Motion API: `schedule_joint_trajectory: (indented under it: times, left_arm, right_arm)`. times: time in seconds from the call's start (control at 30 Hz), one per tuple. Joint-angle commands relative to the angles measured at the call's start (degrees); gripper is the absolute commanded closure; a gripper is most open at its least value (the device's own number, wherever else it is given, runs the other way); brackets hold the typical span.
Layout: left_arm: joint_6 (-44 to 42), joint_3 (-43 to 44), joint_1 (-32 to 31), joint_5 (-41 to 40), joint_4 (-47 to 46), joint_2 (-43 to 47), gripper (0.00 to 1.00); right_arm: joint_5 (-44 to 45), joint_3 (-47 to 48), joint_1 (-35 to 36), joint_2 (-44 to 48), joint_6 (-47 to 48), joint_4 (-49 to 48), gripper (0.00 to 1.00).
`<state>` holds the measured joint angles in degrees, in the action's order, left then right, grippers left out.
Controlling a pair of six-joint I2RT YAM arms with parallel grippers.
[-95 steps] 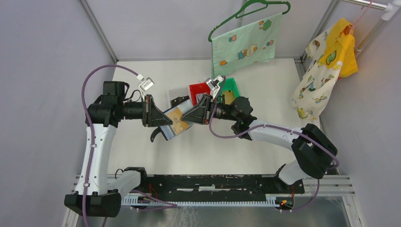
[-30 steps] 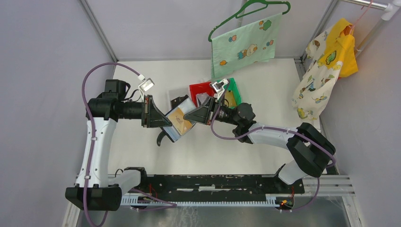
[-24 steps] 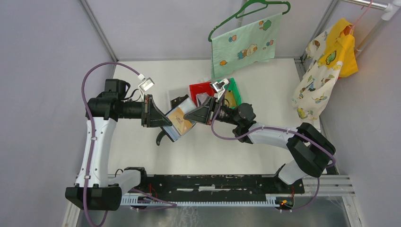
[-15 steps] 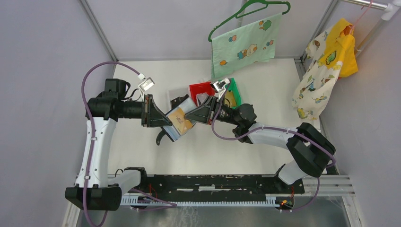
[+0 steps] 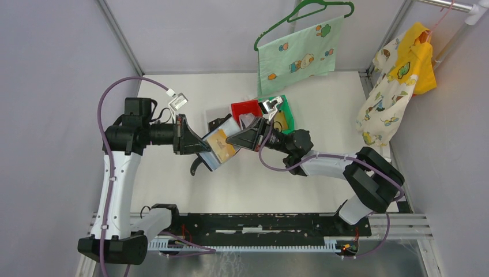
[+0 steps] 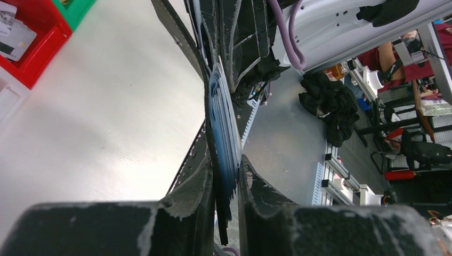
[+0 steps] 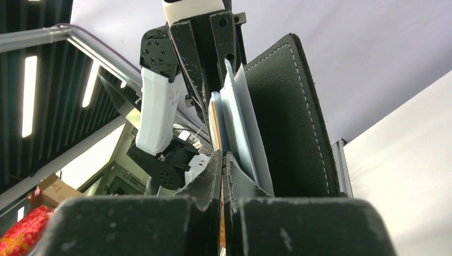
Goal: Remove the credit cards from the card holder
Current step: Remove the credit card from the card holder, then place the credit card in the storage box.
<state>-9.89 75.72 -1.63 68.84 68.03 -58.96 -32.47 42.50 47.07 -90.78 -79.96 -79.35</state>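
The black card holder (image 5: 211, 159) hangs open above the table, grey-blue lining up, and my left gripper (image 5: 199, 148) is shut on its left edge. In the left wrist view the card holder (image 6: 221, 133) runs edge-on between the fingers (image 6: 194, 186). A tan-gold credit card (image 5: 222, 145) sticks out of the lining toward the right. My right gripper (image 5: 232, 140) is shut on that card's right edge. In the right wrist view the credit card (image 7: 214, 125) shows as a thin orange strip between the closed jaws, beside the holder's black flap (image 7: 290, 117).
A red bin (image 5: 244, 108) with pale cards (image 6: 16, 40) in it and a green bin (image 5: 285, 111) stand just behind the grippers. A green printed cloth on a hanger (image 5: 297, 55) hangs at the back. Yellow and white clothes (image 5: 401, 78) hang at the right.
Both arms have shifted only slightly, and the right gripper sits a little higher and further right than before. Holder and card stay held between the two grippers.
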Motion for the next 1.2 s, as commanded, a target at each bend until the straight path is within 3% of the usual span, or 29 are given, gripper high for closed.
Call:
schedule_joint_trajectory:
  times: [0.0, 0.47, 0.67, 0.97, 1.17]
  left_arm:
    - [-2.1, 1.9, 0.3, -1.4, 0.1, -1.6, 0.98]
    - [-4.0, 2.0, 0.3, 2.9, 1.8, -1.7, 0.98]
    - [-5.2, 2.4, 0.3, 0.9, 2.6, -2.1, 0.98]
    - [-7.1, 2.1, 0.3, -2.9, 2.7, -2.9, 0.98]
    - [-7.7, 3.1, 0.3, -5.0, 3.3, -3.7, 0.98]
  right_arm:
    - [1.2, -2.7, -2.3, 2.8, -2.1, -4.7, 1.00]
    - [1.6, -3.6, -2.9, 4.5, 1.1, -0.6, 1.00]
    - [-1.7, -3.8, -9.0, 7.4, 2.4, 2.5, 1.00]
    - [-7.0, -4.8, -23.2, 14.4, 9.6, 19.2, 1.00]
    - [-0.6, -2.8, -32.7, 16.8, 29.6, 49.6, 1.00]
